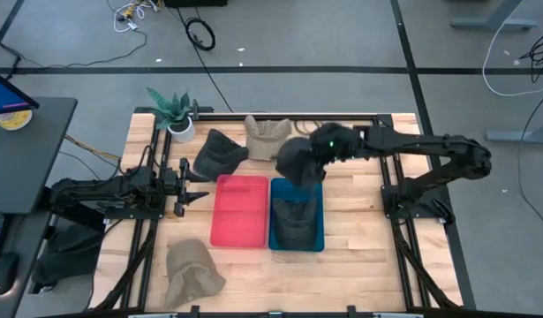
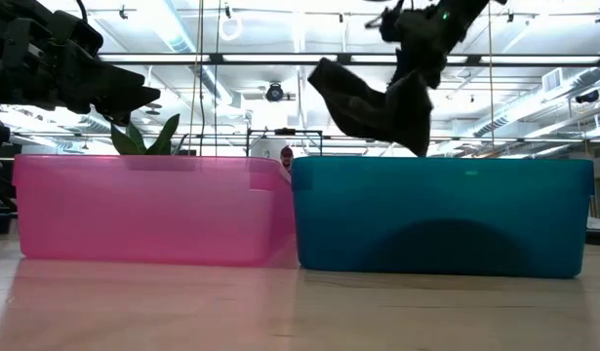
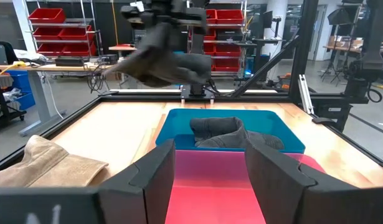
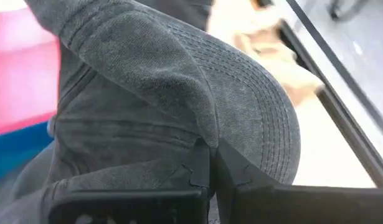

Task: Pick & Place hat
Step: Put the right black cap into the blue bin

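1. The landmark here is the blue bin [image 1: 297, 223], which sits on the wooden worktop [image 1: 359, 265] touching the pink bin [image 1: 240, 210] at its side.
2. The right claw [image 1: 317, 152] hangs above the far end of the blue bin, pinched tight on a dark grey hat [image 1: 297, 163]. The right wrist view shows its two fingers pressed together on the fabric just under the stitched brim.
3. In the low view the held hat [image 2: 378, 102] dangles clear above the blue bin's rim [image 2: 441, 164], not touching it.
4. Another dark hat [image 1: 296, 221] already lies inside the blue bin.
5. The step in hand looks like the carry phase of placing: the hat is lifted and is over, or nearly over, the blue bin.
6. The next move likely calls for centring the hat over the bin's opening, lowering until it clears the rim, then spreading the fingers so it drops onto the one below. The drooping cloth could snag the far wall if lowered too early.
7. Beyond the bins' far ends lie a tan hat [image 1: 267, 134] and another dark hat [image 1: 218, 155]; a further tan hat [image 1: 193, 272] lies on the pink bin's near side.
8. The left claw [image 1: 184, 187] waits beside the pink bin, on the side away from the blue one, its fingers apart and holding nothing.
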